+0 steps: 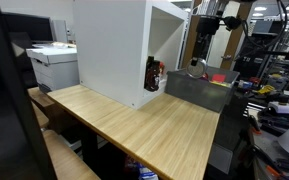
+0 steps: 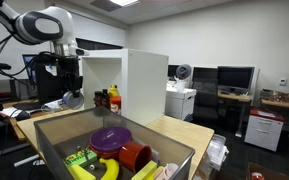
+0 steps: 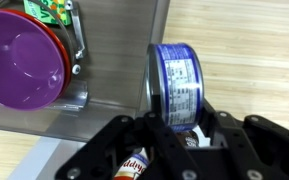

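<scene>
Gripper (image 3: 176, 120) part-closed on a blue-labelled can (image 3: 174, 78), lower end hidden behind the fingers (image 3: 219, 125) — purple bowl (image 3: 19, 62) cut off at left, print unreadable

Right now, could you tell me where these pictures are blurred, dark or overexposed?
Wrist view: the blue can in the gripper is sharp, the purple bowl slightly soft. In an exterior view, a dark blurred shape covers one frame edge; the white cabinet looks washed out. In an exterior view, lighting is even over the clear bin.
</scene>
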`<state>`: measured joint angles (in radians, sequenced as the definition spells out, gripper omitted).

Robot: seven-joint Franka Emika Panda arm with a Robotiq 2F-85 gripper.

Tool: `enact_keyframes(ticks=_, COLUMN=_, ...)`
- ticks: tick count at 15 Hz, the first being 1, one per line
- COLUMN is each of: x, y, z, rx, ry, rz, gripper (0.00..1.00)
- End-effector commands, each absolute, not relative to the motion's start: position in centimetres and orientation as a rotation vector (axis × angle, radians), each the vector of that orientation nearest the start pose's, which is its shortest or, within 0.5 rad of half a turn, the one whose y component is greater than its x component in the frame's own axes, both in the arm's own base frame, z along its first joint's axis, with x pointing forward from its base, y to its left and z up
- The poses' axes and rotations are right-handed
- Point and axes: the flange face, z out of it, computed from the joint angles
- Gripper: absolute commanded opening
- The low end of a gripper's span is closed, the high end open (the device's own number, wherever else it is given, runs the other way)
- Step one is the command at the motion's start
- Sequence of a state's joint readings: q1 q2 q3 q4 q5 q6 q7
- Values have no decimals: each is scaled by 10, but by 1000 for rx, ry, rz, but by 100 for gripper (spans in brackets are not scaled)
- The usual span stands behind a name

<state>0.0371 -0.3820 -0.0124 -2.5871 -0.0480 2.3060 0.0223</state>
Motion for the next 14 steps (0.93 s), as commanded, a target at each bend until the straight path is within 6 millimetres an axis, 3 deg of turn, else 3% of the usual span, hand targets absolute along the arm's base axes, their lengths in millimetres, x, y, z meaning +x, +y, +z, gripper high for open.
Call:
enact_keyframes(ticks=1, x=419, y=14, z=396, rx=-3151, ry=-107, rz=-166, gripper=12)
enact_keyframes(ticks=3, x=421, y=14, z=398, rx=-3148, ry=-106, rz=-178, gripper=12)
enact_keyframes(ticks=10, x=436, y=25, z=377, rx=-3028, ry=-126, rz=-160, gripper=12)
enact_keyframes(ticks=14, x=438, y=18, z=366, rx=-3031, ry=-106, rz=-126, gripper=12)
